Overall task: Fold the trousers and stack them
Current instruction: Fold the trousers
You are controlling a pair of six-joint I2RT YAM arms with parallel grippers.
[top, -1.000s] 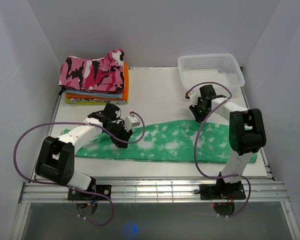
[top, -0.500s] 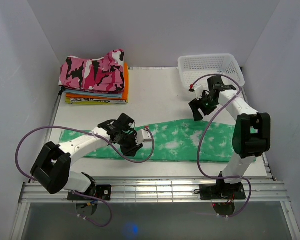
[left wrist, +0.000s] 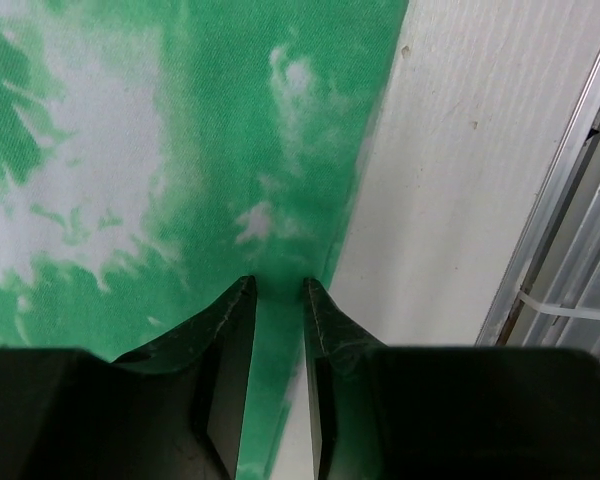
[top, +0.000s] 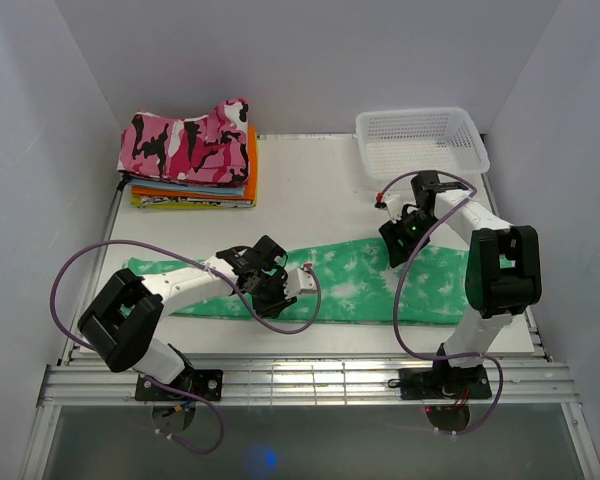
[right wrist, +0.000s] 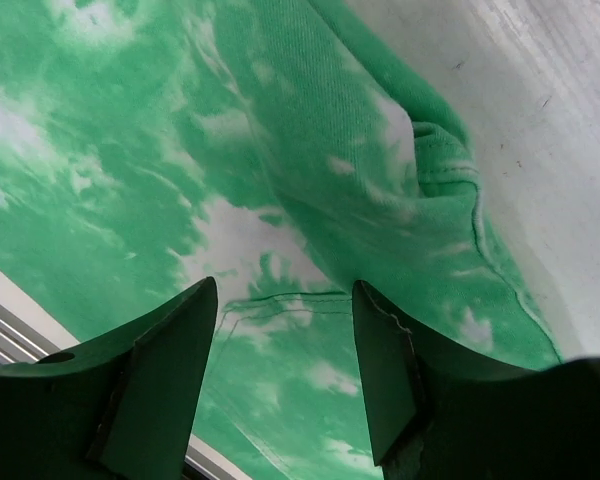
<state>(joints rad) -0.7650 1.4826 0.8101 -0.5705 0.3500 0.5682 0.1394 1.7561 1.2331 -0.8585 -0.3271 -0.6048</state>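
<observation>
The mint green and white blotched trousers point(top: 350, 285) lie flat across the near half of the white table point(top: 310, 190), from left to right. My left gripper point(top: 280, 290) is low at their near edge, left of the middle. In the left wrist view its jaws point(left wrist: 278, 285) are almost closed, with the green fabric point(left wrist: 180, 150) lying flat beneath them beside bare table. My right gripper point(top: 398, 240) is over the far edge of the right part. In the right wrist view it point(right wrist: 285, 290) is open wide above the fabric point(right wrist: 130, 150), over a stitched pocket, holding nothing.
A stack of folded clothes with a pink camouflage garment point(top: 190, 150) on top stands at the back left. A white mesh basket point(top: 420, 140) stands at the back right. Metal rails point(left wrist: 570, 230) run along the table's near edge, close to my left gripper.
My left gripper has moved right and toward the near edge. My right gripper rose, then came down over the fabric.
</observation>
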